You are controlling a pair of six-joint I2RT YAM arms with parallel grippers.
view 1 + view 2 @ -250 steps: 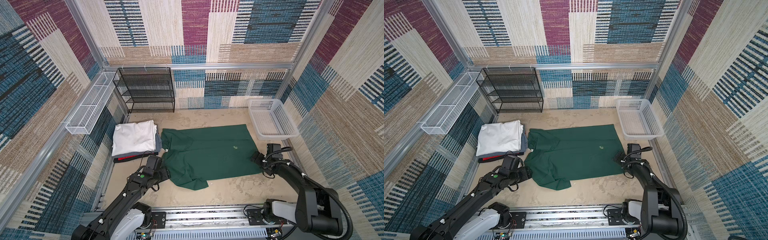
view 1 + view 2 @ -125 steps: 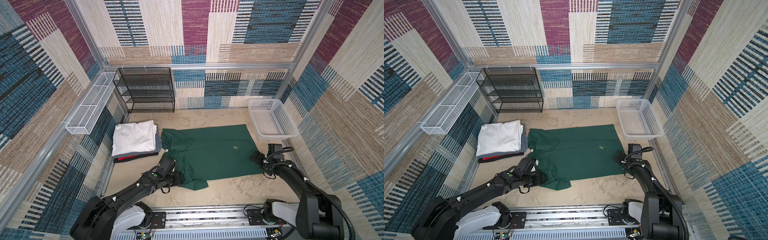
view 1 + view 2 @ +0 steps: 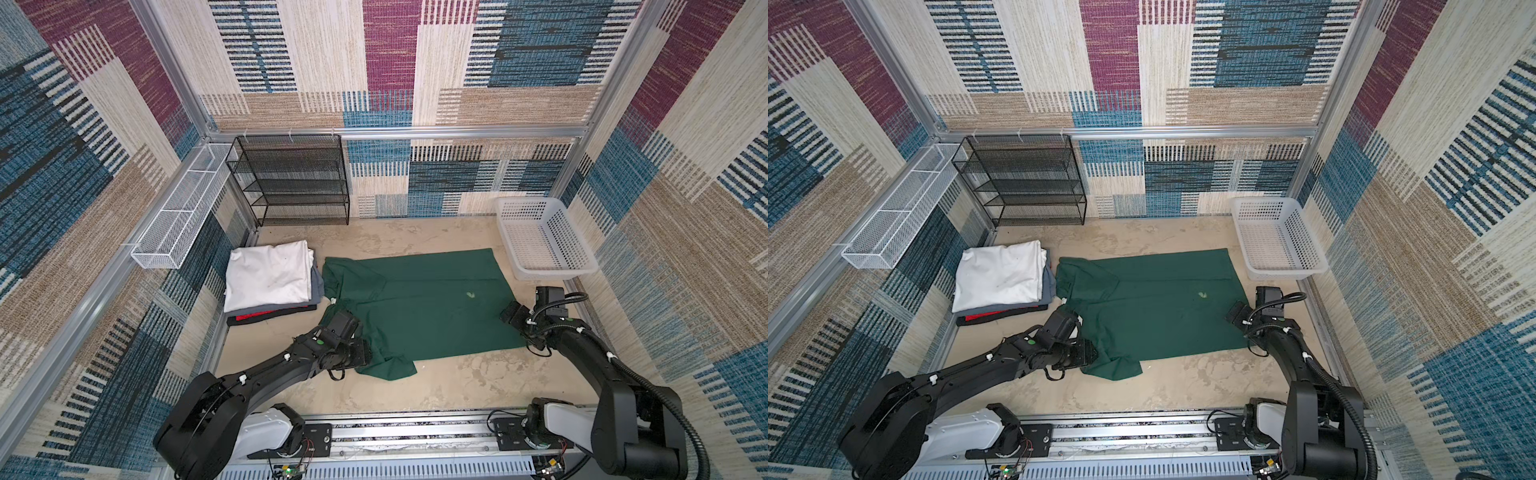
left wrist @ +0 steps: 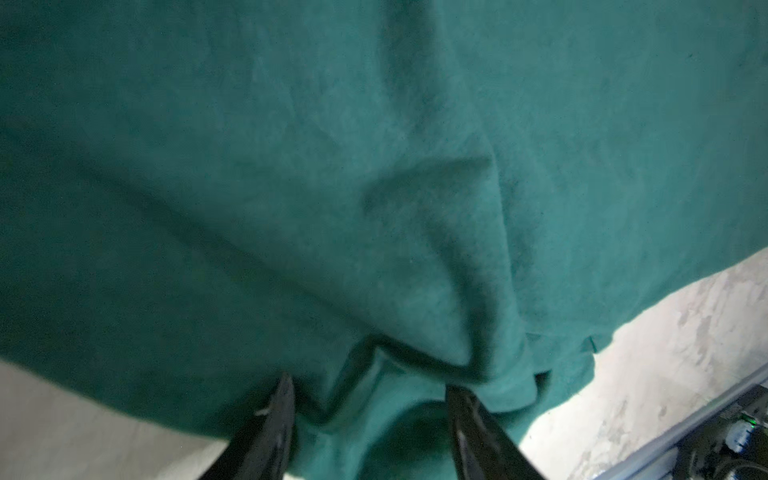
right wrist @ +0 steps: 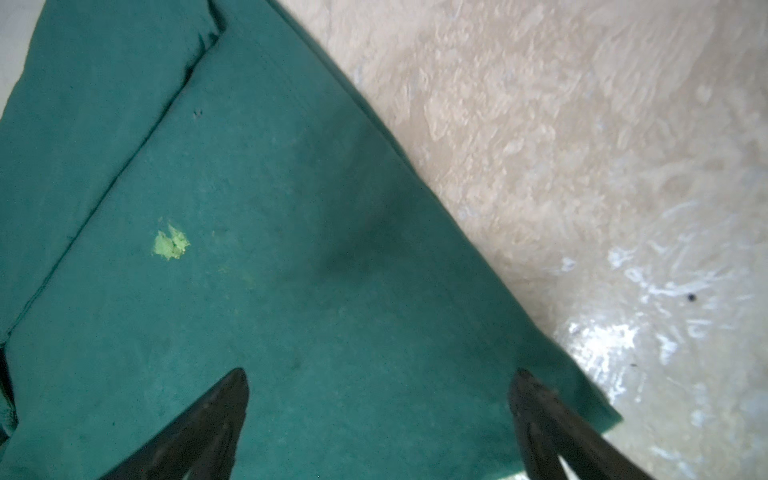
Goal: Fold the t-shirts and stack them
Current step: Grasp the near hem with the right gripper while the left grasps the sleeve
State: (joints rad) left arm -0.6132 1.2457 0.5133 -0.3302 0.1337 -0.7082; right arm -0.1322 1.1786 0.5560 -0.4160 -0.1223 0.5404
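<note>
A dark green t-shirt [image 3: 424,307] [image 3: 1154,303] lies spread on the beige floor, one sleeve sticking out toward the near edge. My left gripper [image 3: 368,353] [image 4: 370,384] sits low at that sleeve. Its jaws are partly apart with bunched green folds [image 4: 395,374] between them, not pinched. My right gripper [image 3: 510,311] [image 5: 380,372] hovers wide open over the shirt's right near corner [image 5: 590,407], nothing held. Left of the green shirt stands a stack of folded t-shirts: white [image 3: 270,278] on top, then grey [image 3: 318,282], then black and red [image 3: 266,318].
A white plastic basket [image 3: 552,272] stands at the back right, close behind the right arm. A black wire shelf [image 3: 295,178] is against the back wall. A white wire tray [image 3: 178,216] hangs on the left wall. The arms' rail [image 3: 415,432] runs along the front.
My left gripper has swung right, from beside the stack onto the green shirt's near sleeve, and its jaws have narrowed. The right arm has stayed put.
</note>
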